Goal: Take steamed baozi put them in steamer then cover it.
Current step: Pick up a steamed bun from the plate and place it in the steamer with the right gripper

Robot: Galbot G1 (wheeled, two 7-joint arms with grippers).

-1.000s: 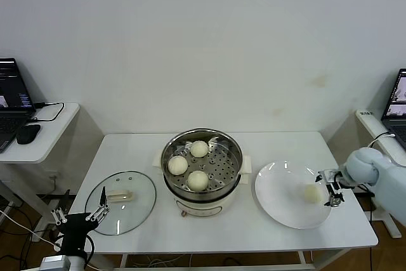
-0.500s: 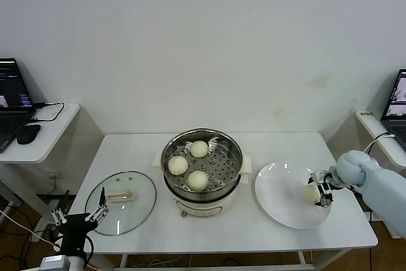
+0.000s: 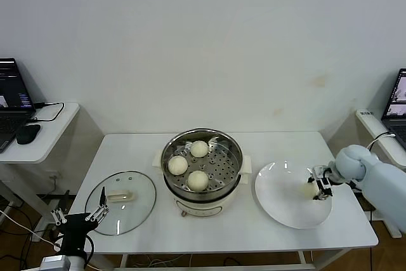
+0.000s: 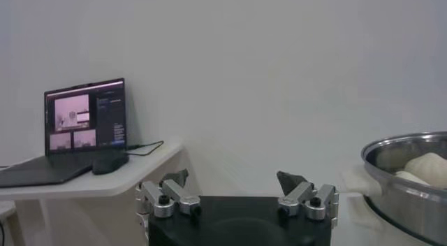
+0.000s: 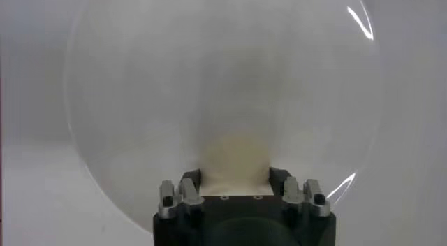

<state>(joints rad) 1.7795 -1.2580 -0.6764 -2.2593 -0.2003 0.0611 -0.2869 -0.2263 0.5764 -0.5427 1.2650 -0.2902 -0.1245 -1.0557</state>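
Note:
Three steamed baozi [image 3: 198,180] lie on the perforated tray in the steel steamer [image 3: 236,152] at the table's middle. The fourth baozi [image 3: 309,190] is on the right part of the white plate [image 3: 279,200]. My right gripper [image 3: 319,187] is closing on it; in the right wrist view the bun [image 5: 234,158] fills the gap between the two fingers, with the plate [image 5: 140,93] beneath. The glass cover [image 3: 143,202] with its cream bar handle lies flat on the table, left of the steamer. My left gripper [image 3: 79,218] is parked open and empty above the table's front left corner.
A side table with a laptop [image 3: 11,103] and mouse stands at the far left; another laptop [image 3: 396,103] is at the far right. The left wrist view shows the steamer's rim [image 4: 408,151] at one side and the left laptop [image 4: 85,121].
My right gripper came in from the plate's right edge and is closing round the baozi. The left arm has not moved.

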